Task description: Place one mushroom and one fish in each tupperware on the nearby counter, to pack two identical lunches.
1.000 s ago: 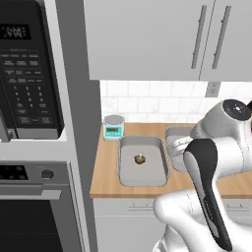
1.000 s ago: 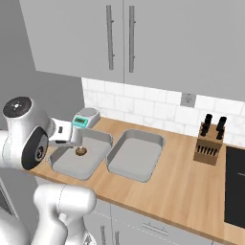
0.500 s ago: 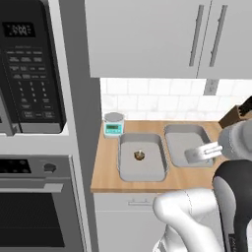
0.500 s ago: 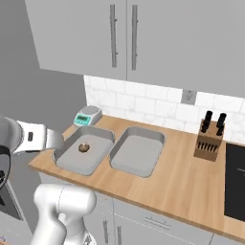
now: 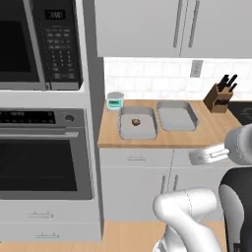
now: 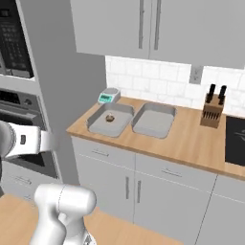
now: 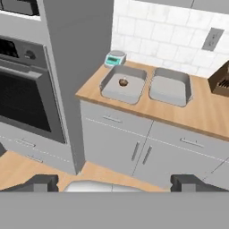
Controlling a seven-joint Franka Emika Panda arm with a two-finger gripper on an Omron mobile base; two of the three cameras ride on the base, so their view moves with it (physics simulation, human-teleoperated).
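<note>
wooden counter, two tupperwares, scale, knife block

Kitchen: wall oven, microwave, wooden counter.

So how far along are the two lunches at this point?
Early. The left tupperware holds one small brown item, apparently a mushroom; the right tupperware holds nothing. No fish is in either. The gripper is open, holds nothing and is well back from the counter. Left: one mushroom and both fish.

Arm: glossy white rounded shell segments.
Joints: dark grey bands.
Gripper: two small dark square finger tips.
</note>
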